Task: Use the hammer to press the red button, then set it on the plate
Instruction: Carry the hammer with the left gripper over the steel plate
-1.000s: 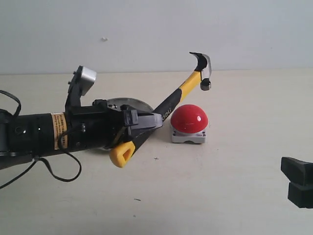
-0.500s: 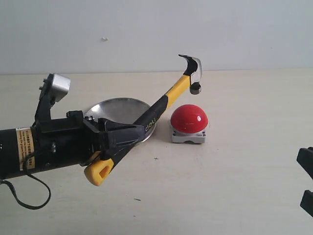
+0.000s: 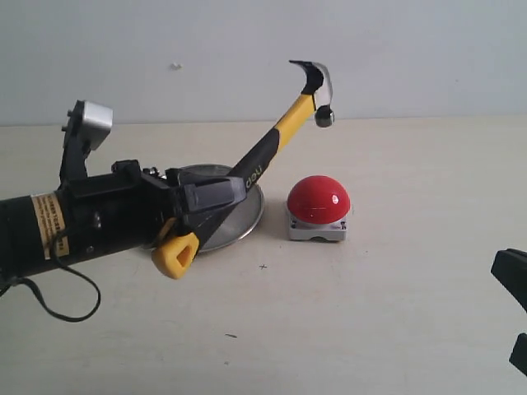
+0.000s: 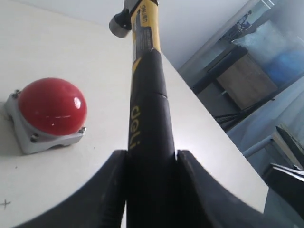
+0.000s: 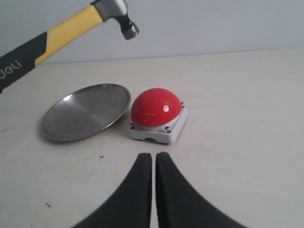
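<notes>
Your left gripper (image 3: 221, 197) is clenched on the hammer (image 3: 280, 140), low on its black grip (image 4: 147, 142) near the yellow loop (image 3: 175, 255). Your right gripper (image 5: 153, 164) is pinched together and empty.

The hammer head (image 3: 319, 90) sits high, out past the left fingertips, over the red button (image 3: 319, 200) and clear of it. The plate (image 3: 249, 216) seems to lie beneath the left fingers, just beside the button.

Risks:
- Long lever, low hold: the handle may twist in the jaws on contact.
- The head may glance off the glossy dome.
- The base may skid into the plate.

Writing: "deli" in yellow on the black grip. The arm sticker (image 3: 47, 224) is unreadable.
</notes>
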Tool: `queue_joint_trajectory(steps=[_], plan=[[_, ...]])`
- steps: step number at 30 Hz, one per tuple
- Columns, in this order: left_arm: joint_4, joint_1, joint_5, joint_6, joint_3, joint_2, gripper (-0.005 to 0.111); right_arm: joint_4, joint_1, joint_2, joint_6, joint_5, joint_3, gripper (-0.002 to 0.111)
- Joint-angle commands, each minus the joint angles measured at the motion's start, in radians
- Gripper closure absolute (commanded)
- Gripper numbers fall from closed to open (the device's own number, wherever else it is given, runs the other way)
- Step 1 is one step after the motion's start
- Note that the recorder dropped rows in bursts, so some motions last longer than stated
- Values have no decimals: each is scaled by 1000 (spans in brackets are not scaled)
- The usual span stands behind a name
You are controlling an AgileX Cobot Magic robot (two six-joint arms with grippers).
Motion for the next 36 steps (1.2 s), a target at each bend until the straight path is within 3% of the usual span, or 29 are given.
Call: queue_joint_trajectory(steps=[1, 6, 12, 17, 22, 30, 36], plan=[[10, 0, -59, -21, -59, -18, 107, -10, 3, -7, -12, -3, 6, 104], [14, 0, 56, -18, -59, 3, 107, -10, 3, -7, -22, -3, 6, 104], [21, 0, 51, -20, -59, 144, 107, -10, 3, -7, -20, -6, 6, 104], [94, 0, -45, -94, -59, 260, 107, -10, 3, -7, -20, -8, 6, 104], [90, 18, -171, -103, -59, 224, 107, -10, 3, -7, -20, -18, 6, 104], [83, 47, -126, -103, -59, 109, 107, -10, 3, -7, -28, -35, 6, 104], [74, 110, -116, -79, -39, 101, 107, -10, 3, -7, -28, -45, 6, 104]])
